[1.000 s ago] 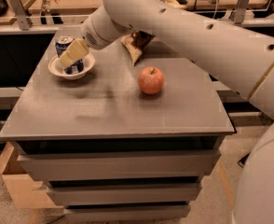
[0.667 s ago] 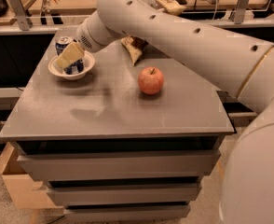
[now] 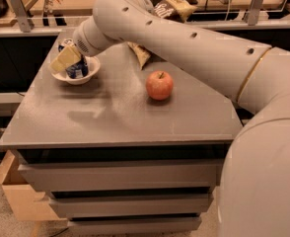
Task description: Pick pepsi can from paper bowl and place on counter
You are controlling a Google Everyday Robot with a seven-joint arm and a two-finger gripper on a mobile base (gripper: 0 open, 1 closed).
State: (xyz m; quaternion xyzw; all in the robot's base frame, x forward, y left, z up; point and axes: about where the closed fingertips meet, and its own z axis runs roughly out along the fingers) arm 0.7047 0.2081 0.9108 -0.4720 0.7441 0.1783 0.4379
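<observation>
Above a grey counter (image 3: 110,117), a robot arm (image 3: 184,38) reaches to the paper bowl (image 3: 89,74), an apple (image 3: 159,85) lies well right of the bowl, and the gripper (image 3: 66,59) sits against the pepsi can (image 3: 78,71) inside the bowl, not yet holding it, whether it is open impossible to tell.

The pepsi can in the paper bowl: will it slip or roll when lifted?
The pepsi can looks smooth and round, so it may slip in the hand, which is at it. The thin paper bowl could shift with it. Laid sideways on the flat counter, it would probably roll.
</observation>
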